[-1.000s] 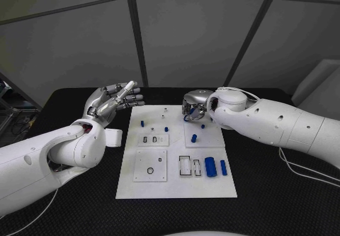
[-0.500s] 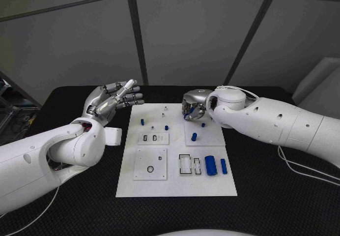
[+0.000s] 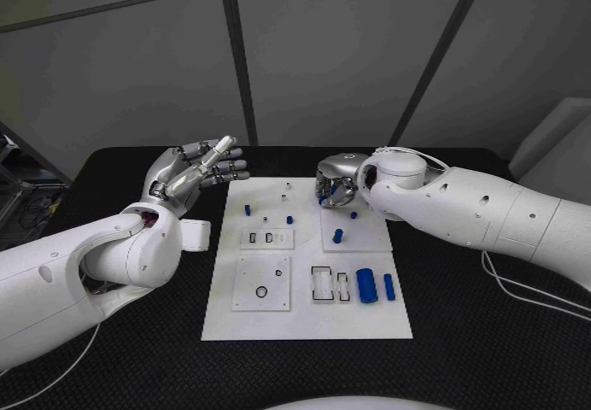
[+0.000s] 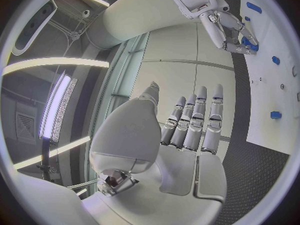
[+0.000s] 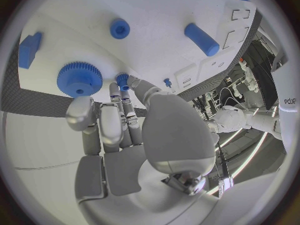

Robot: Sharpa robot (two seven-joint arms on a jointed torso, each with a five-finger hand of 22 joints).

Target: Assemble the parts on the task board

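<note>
The white task board [image 3: 308,325] lies mid-table. My right hand [image 3: 335,190] hangs over its far end, fingers pointing down. In the right wrist view the thumb and a fingertip [image 5: 116,91] pinch a small blue toothed piece [image 5: 122,78], close beside a larger blue gear [image 5: 79,78] that lies on the board [image 5: 156,10]. My left hand [image 3: 197,166] is raised off the board's far left corner, fingers apart and holding nothing; the left wrist view shows its fingers [image 4: 194,122] stretched out. A thick blue cylinder [image 3: 365,286] and a thin blue bar [image 3: 388,290] lie at the board's right side.
Small blue pegs stand on the board [image 3: 336,237], [image 3: 248,210], [image 3: 289,222]. A small white box [image 3: 197,235] on my left wrist shows just left of the board. A white cable [image 3: 529,295] runs over the table at the right.
My left hand's fingers have not shifted. The right hand has stayed over the board's far end.
</note>
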